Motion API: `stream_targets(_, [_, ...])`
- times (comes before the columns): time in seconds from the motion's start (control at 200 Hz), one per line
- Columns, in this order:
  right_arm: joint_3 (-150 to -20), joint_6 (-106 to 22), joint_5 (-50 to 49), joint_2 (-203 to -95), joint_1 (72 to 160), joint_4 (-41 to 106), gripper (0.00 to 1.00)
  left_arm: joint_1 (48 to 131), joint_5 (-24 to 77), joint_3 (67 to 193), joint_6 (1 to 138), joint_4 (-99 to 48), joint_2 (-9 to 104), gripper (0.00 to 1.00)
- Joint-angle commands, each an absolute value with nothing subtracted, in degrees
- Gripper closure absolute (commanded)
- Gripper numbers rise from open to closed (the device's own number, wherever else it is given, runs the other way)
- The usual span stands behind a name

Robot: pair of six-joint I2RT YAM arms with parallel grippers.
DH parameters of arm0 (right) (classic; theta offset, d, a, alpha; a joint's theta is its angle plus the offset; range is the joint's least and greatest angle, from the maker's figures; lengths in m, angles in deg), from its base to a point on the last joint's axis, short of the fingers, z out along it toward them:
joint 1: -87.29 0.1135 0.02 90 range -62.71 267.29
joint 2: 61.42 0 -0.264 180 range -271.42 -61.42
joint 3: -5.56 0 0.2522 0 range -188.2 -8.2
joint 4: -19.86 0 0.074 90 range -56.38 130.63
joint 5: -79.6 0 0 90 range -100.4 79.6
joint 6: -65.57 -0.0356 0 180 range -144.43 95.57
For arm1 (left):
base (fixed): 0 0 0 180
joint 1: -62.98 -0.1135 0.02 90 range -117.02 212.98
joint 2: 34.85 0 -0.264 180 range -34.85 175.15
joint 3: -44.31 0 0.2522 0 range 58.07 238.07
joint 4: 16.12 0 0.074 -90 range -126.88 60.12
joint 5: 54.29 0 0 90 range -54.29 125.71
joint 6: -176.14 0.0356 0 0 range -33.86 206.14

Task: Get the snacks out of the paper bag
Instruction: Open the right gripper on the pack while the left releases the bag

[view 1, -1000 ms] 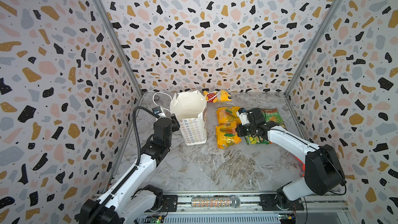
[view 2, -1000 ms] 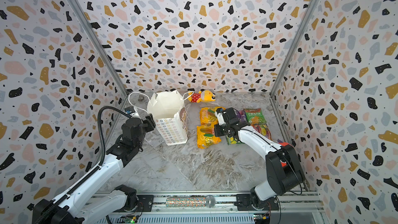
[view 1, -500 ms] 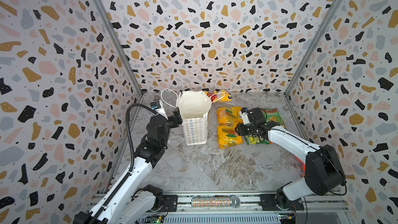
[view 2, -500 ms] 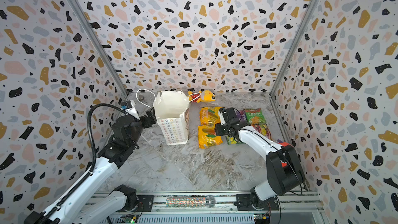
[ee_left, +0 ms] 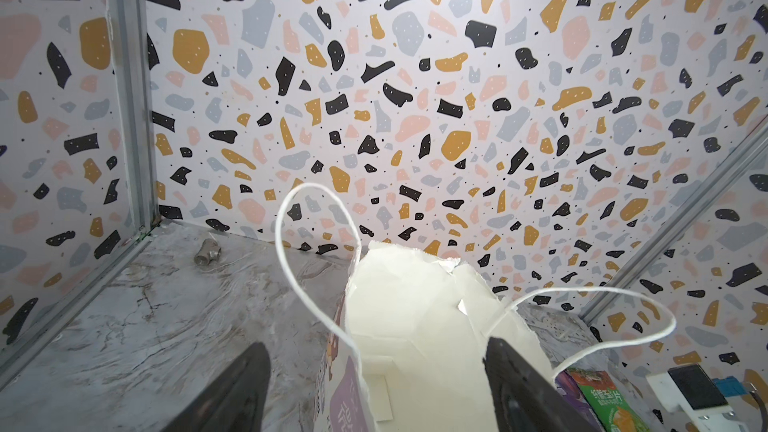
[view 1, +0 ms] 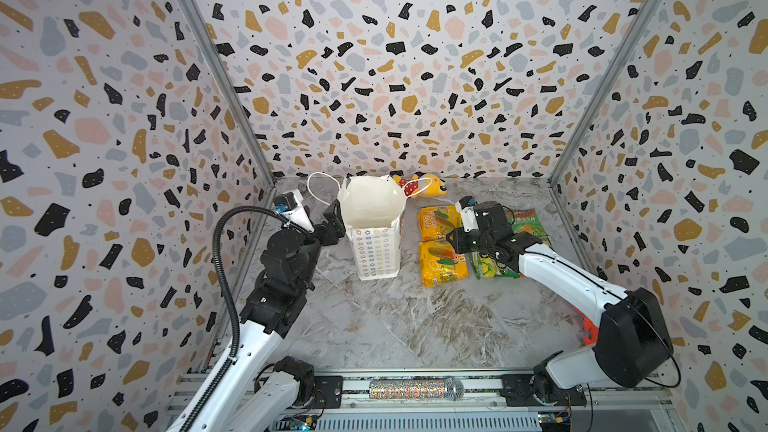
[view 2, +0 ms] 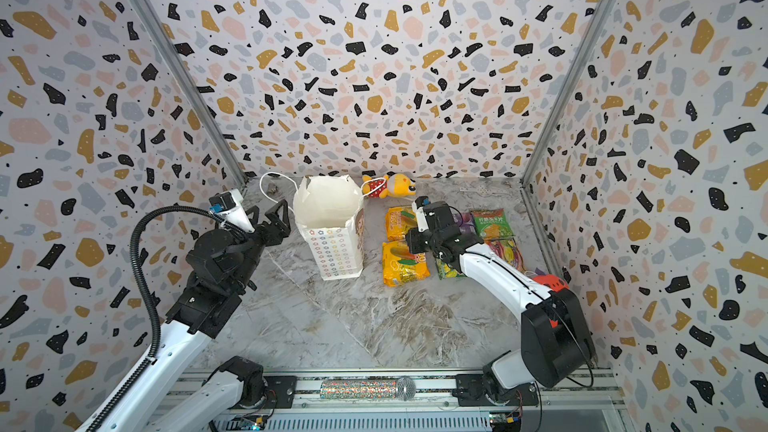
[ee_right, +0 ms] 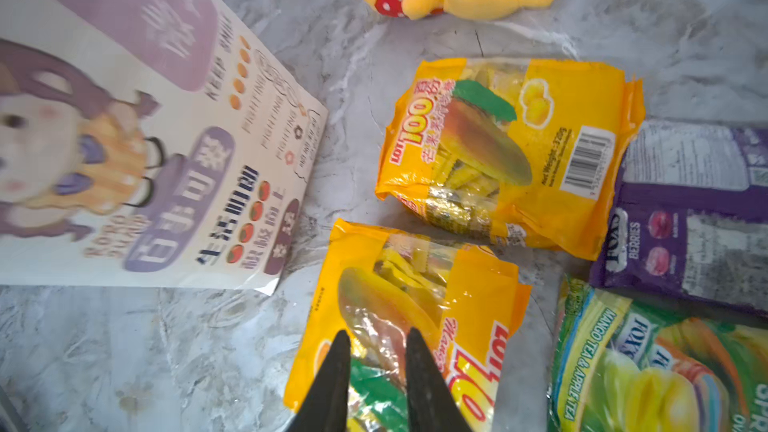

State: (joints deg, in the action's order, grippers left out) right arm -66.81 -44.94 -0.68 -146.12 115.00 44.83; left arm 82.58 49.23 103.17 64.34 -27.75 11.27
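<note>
Nearly done, by the look of it: the right claw (ee_right: pixel 378 336), jaws narrowed to a slit with nothing visibly between them, hovers just over an orange packet (ee_right: pixel 415 305) lying flat on the tabletop (view 1: pixel 415 326). Beyond and beside it lie a second orange packet (ee_right: pixel 511 151), a purple packet (ee_right: pixel 690 209) and a green FOX'S packet (ee_right: pixel 656 359), apparently spread so none hides another. Opposite, the left claw (ee_left: pixel 374 344) stands spread wide at the rim of the upright paper bag (view 1: pixel 376 251), seemingly to steady it; the bag's bottom is hidden.
</note>
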Motion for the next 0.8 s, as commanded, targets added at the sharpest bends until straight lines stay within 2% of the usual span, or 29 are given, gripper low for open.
stream_targets(0.0, [-63.2, -46.4, 0.7, -148.1, 113.1, 43.2, 0.77, 82.3, 48.1, 99.6, 63.3, -25.7, 13.1, 0.19])
stream_targets(0.25, [-58.2, -46.5, -5.0, -150.2, 112.4, 40.6, 0.77, 82.4, 50.9, 93.5, 62.5, -22.5, 14.4, 0.19])
stream_targets(0.461, [-61.1, -46.1, -4.0, -146.1, 112.6, 41.7, 0.77, 82.3, 53.2, 90.4, 63.2, -19.6, 12.1, 0.18])
stream_targets(0.536, [-62.3, -45.2, -3.7, -143.2, 113.2, 42.6, 0.73, 82.3, 54.5, 90.0, 63.4, -19.2, 9.7, 0.18])
stream_targets(0.611, [-61.9, -43.3, 0.4, -140.4, 114.0, 39.5, 0.7, 82.4, 55.4, 89.9, 63.5, -19.1, 7.0, 0.18])
stream_targets(0.721, [-61.1, -41.6, 13.8, -140.9, 114.7, 34.2, 0.67, 82.4, 53.0, 90.5, 65.3, -17.3, 3.5, 0.17])
stream_targets(0.796, [-61.5, -41.7, 14.9, -143.5, 116.6, 33.0, 0.67, 82.3, 52.2, 91.8, 66.2, -17.6, 2.4, 0.17])
